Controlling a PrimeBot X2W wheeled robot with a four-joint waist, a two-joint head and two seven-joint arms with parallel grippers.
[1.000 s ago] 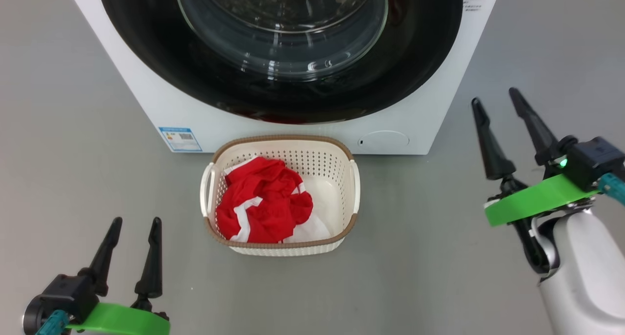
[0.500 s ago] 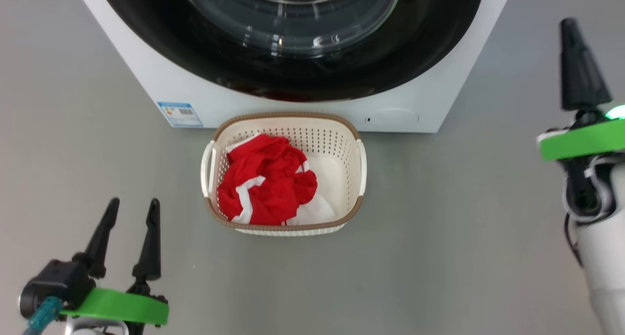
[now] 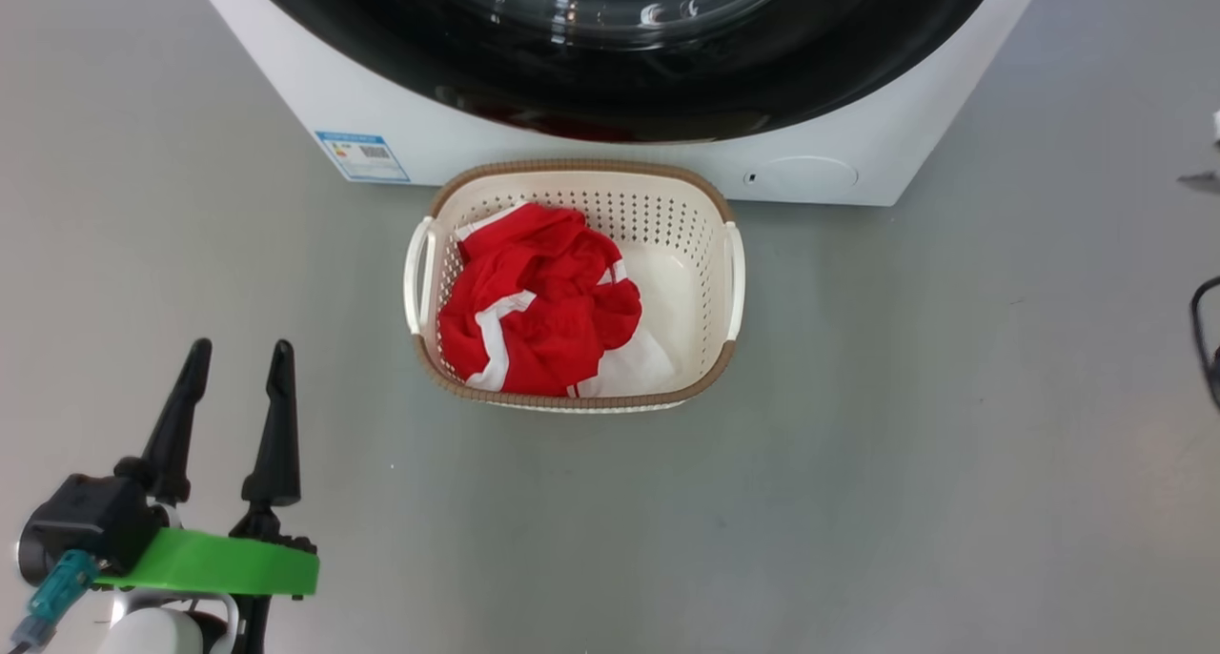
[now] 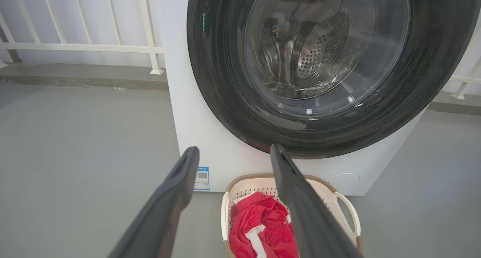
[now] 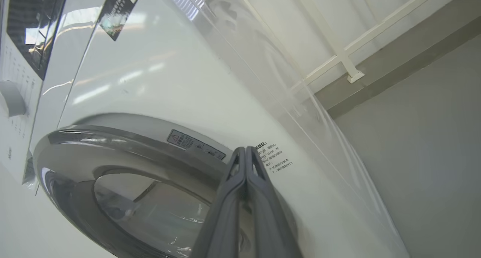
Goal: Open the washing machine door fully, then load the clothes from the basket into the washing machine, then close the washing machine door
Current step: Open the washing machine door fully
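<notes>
The washing machine (image 3: 286, 72) stands at the top of the head view, and its glossy black door (image 3: 667, 82) lies shut against the front. Directly before it on the floor sits the cream basket (image 3: 729, 282) holding the red and white clothes (image 3: 538, 301). My left gripper (image 3: 238, 354) hovers open and holds nothing at the lower left, well clear of the basket. Its wrist view looks between its fingers (image 4: 235, 151) at the door (image 4: 323, 62), the basket (image 4: 349, 209) and the clothes (image 4: 263, 231). My right gripper (image 5: 245, 152) is shut, empty, pointing at the door's right rim.
A blue label (image 3: 362, 155) and a round filter cap (image 3: 805, 173) mark the machine's lower front. A white railing (image 4: 86, 46) on a low kerb runs behind the machine. Grey floor spreads out to both sides of the basket. The control panel (image 5: 30, 25) appears in the right wrist view.
The head camera has tilted, so machine and basket sit higher in the picture. My right gripper has moved out of the head view and its fingers have gone from apart to shut. The left gripper stays open.
</notes>
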